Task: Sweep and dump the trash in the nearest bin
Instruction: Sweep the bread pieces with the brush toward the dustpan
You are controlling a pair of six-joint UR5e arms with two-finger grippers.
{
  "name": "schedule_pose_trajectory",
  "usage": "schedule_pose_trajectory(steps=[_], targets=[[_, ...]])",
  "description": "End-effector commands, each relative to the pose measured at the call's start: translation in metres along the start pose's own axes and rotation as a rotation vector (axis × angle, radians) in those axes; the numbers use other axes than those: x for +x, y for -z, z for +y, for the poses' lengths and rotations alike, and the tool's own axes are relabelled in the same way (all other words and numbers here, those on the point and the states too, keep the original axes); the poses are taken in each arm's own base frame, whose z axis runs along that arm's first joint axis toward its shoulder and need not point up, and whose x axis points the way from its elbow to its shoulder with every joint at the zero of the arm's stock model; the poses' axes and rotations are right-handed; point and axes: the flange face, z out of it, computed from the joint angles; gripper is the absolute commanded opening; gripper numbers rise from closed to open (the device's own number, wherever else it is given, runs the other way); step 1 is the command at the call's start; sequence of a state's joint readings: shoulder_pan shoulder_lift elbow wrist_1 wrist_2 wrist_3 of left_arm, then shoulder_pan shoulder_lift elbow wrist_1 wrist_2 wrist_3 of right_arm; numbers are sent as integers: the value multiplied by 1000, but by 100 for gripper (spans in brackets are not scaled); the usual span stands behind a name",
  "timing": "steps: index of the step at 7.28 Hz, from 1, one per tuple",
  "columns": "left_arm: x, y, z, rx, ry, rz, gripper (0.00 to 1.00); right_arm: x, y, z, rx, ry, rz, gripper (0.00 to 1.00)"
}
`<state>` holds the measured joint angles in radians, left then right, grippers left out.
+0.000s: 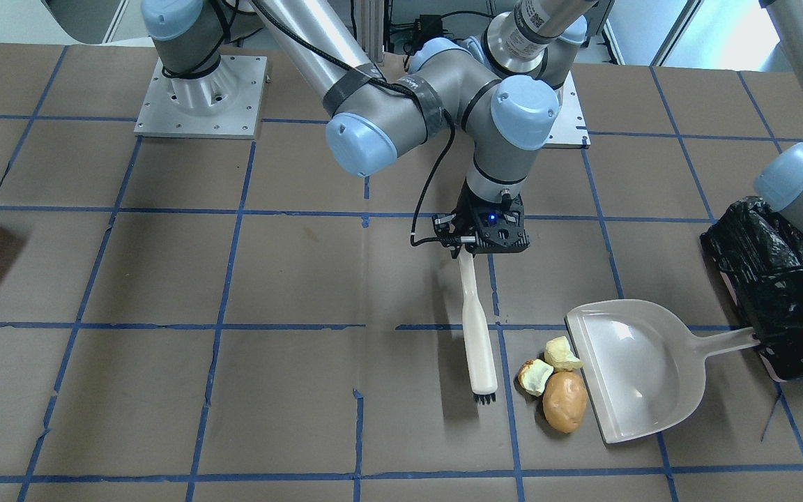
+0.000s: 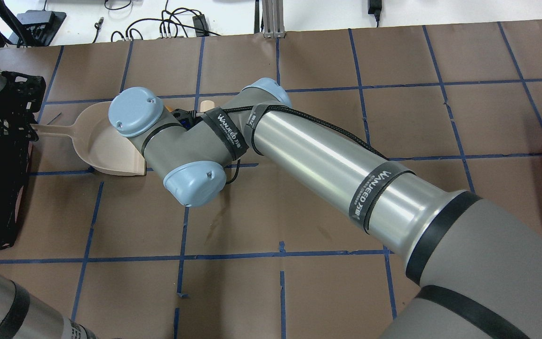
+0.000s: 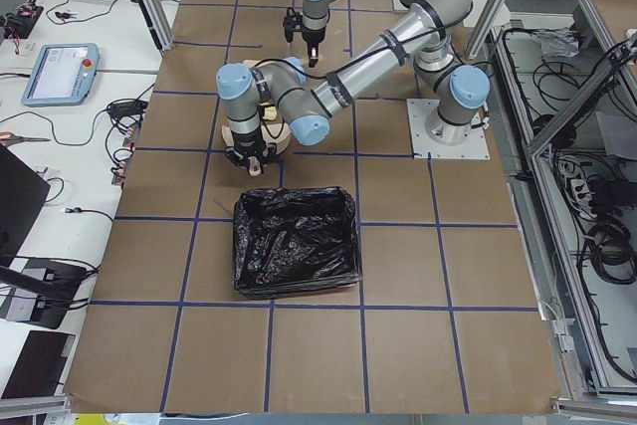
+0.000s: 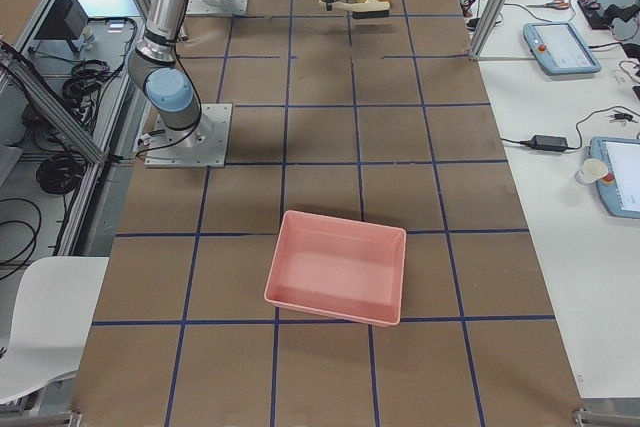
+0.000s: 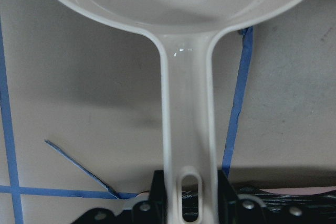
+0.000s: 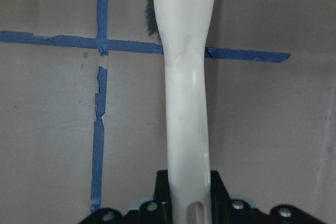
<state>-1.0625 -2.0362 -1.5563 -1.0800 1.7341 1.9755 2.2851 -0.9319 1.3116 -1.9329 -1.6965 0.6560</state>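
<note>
The trash lies at the dustpan's open lip: an orange-brown potato-shaped lump (image 1: 565, 402) and two pale chunks (image 1: 561, 353) (image 1: 535, 376). The white dustpan (image 1: 628, 369) is held tilted, its handle raised off the table. My left gripper (image 5: 188, 195) is shut on the dustpan handle (image 5: 188, 119), right beside the black-bagged bin (image 1: 767, 293). My right gripper (image 1: 488, 236) is shut on the handle of a white brush (image 1: 478, 335). The brush's bristle end (image 1: 485, 398) sits a little left of the trash and does not touch it. In the overhead view my right arm hides the trash.
The bin (image 3: 296, 241) stands by the table's end on my left, just behind the dustpan handle. A bare pink tray (image 4: 340, 267) lies far off toward the other end. Blue tape lines grid the brown table (image 1: 234, 390).
</note>
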Motion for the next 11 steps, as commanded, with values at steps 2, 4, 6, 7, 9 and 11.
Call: schedule_pose_trajectory(steps=[2, 4, 6, 7, 9, 11], targets=[[-1, 1, 0, -1, 2, -1, 0, -24, -13, -16, 44, -35, 28, 5], [-1, -1, -2, 3, 22, 0, 0, -53, -25, -20, 73, -32, 2, 4], [-1, -1, -2, 3, 20, 0, 0, -59, -26, -27, 82, -35, -13, 4], [-1, -1, -2, 3, 20, 0, 0, -62, -31, -28, 81, -33, -10, 4], [-1, 0, -1, 2, 22, -1, 0, -64, -39, -28, 80, -36, 5, 4], [-1, 0, -1, 2, 28, -1, 0, -69, -34, -26, 88, -29, 4, 4]])
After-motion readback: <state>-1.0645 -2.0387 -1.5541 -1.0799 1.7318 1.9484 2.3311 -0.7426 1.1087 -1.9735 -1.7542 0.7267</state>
